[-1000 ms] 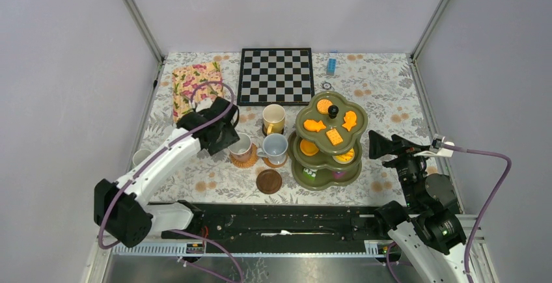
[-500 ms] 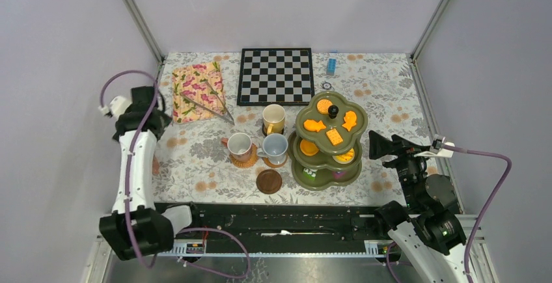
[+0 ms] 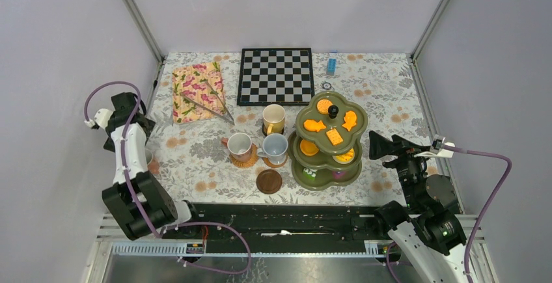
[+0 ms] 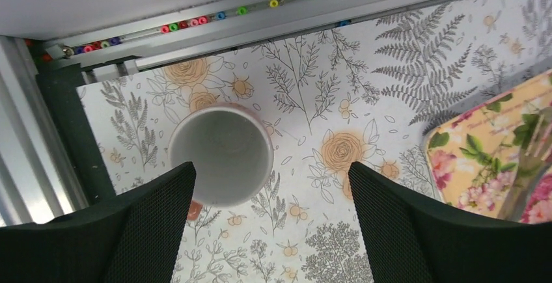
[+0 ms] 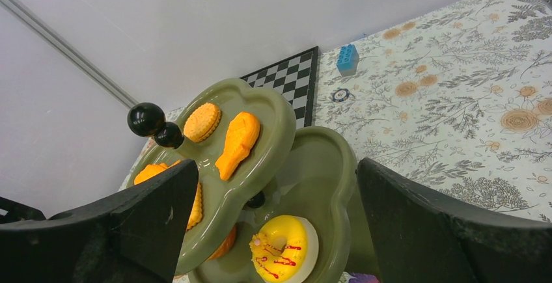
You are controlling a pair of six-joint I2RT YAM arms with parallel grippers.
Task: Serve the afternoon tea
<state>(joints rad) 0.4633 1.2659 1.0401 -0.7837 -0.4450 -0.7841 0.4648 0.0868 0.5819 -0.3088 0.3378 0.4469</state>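
The olive-green three-tier stand [image 3: 329, 141] with a black knob [image 3: 332, 110] holds orange biscuits; in the right wrist view [image 5: 260, 146] a yellow donut [image 5: 286, 247] lies on a lower tier. My right gripper [image 3: 381, 145] is open and empty just right of the stand. A cream-yellow mug [image 3: 274, 118], a white mug [image 3: 240, 146] and a pale blue mug [image 3: 275, 148] stand on coasters left of the stand, with an empty brown coaster [image 3: 269, 181] in front. My left gripper [image 3: 130, 123] is open above another white mug [image 4: 220, 154] at the table's left edge.
The chessboard [image 3: 275, 75] lies at the back centre. The floral tray [image 3: 197, 91] with metal tongs [image 3: 211, 103] lies at the back left and shows in the left wrist view [image 4: 495, 146]. A blue block [image 3: 331, 64] sits at the back. The frame rail [image 4: 195, 26] runs close to the left mug.
My left arm has swung from the middle mugs to the far left edge, then towards the near side over the lone white mug. The right arm has not moved.
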